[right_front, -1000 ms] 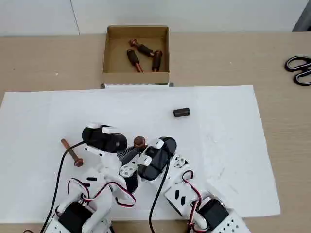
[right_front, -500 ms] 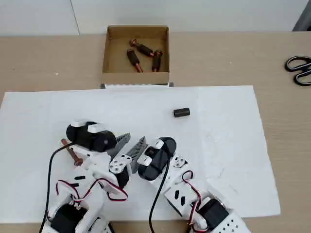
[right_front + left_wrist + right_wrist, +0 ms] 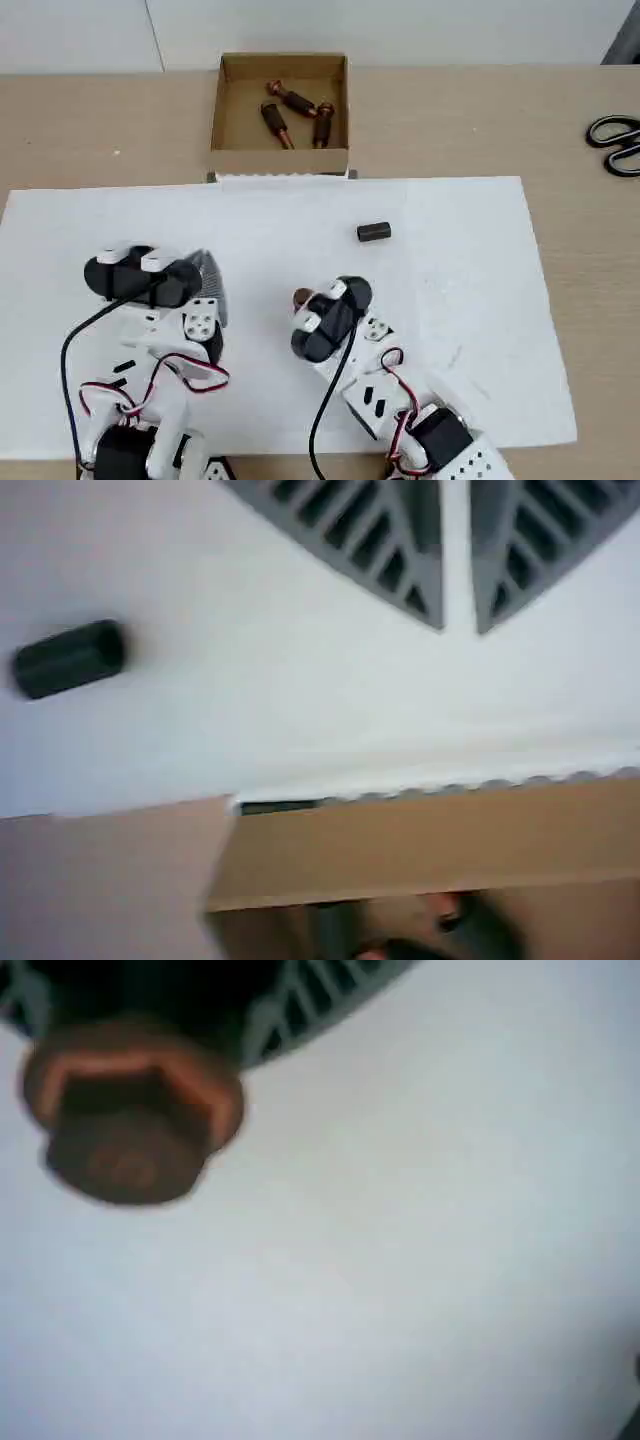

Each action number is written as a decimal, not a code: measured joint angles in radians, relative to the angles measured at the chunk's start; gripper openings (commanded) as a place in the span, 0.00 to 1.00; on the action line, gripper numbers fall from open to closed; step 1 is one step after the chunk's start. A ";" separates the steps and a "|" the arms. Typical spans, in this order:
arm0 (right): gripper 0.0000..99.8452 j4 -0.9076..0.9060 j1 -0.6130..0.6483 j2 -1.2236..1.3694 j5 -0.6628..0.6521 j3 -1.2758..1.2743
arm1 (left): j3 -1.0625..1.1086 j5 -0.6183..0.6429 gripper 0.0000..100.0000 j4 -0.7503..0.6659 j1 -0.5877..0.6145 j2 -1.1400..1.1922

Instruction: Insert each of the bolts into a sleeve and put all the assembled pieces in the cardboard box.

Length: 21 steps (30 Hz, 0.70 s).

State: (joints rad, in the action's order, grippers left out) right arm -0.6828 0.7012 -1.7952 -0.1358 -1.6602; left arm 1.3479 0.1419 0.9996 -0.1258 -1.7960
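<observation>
- Gripping bolt (image 3: 302, 297) in right jaws, head showing at the tips.
- Holding left jaws slightly parted, empty, above paper (image 3: 470, 300).
- Sleeve (image 3: 373, 232) loose on paper, well apart from both jaws.

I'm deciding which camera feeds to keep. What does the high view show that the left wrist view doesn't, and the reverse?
The high view adds the black-handled scissors and the right gripper holding a copper-coloured hex-head bolt. The left wrist view adds a close look at the left gripper: its grey ribbed fingers stand slightly apart with nothing between them. Both share the black cylindrical sleeve lying on the white paper sheet, and the brown cardboard box beyond it.
</observation>
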 measured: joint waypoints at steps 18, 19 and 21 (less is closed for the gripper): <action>0.00 -0.288 -0.256 0.015 0.143 0.284 | 0.333 -0.092 0.01 -0.133 0.190 0.005; 0.00 -0.304 -0.256 0.029 0.143 0.307 | 0.333 -0.091 0.01 -0.140 0.190 0.005; 0.00 -0.319 -0.261 0.091 0.143 0.367 | 0.339 -0.100 0.01 -0.141 0.190 0.005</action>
State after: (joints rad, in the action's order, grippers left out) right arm -1.0019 0.4404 -1.7047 0.0069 -1.2935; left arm 1.6870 0.0422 0.8585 0.0644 -1.7914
